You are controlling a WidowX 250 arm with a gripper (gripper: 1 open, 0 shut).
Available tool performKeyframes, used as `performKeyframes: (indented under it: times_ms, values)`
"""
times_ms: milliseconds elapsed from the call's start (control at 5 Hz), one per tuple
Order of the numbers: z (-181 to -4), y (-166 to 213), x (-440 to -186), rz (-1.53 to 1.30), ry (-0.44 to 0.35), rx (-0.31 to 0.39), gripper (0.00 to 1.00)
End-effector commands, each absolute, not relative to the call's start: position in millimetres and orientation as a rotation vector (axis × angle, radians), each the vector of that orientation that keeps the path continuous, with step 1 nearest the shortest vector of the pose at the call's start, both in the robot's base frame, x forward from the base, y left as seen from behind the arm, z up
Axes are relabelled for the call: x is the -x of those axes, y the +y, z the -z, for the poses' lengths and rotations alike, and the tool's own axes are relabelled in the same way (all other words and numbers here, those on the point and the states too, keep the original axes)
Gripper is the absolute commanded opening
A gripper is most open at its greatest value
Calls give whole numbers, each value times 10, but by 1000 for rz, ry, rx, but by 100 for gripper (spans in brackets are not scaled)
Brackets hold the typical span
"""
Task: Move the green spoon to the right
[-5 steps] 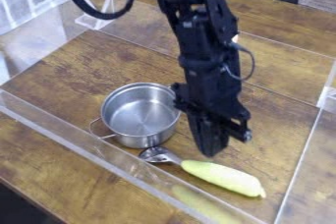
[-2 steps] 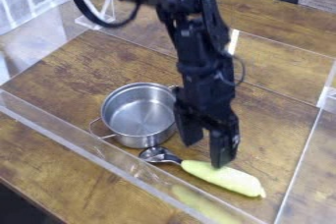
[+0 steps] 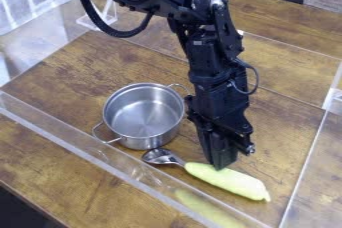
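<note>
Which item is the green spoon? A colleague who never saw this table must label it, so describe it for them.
Start at the round steel pot on the wooden table inside the clear barrier. Just in front of and right of the pot, below the black gripper, lies the green spoon. It is the only long, flat-lying item, with a thick yellow-green handle and a small shiny silver bowl nearest the pot.
</note>
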State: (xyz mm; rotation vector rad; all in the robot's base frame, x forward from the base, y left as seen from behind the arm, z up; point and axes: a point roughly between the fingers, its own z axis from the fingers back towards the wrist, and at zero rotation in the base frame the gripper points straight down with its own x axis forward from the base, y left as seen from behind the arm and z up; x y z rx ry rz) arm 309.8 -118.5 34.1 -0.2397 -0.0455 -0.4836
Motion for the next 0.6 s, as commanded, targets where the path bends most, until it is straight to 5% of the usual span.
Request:
performKeyframes:
  times_ms: [0, 400]
  values:
    - [-421, -1097, -3050, 522, -50, 238, 0]
    - [-633, -1002, -2966, 559, -38, 259, 0]
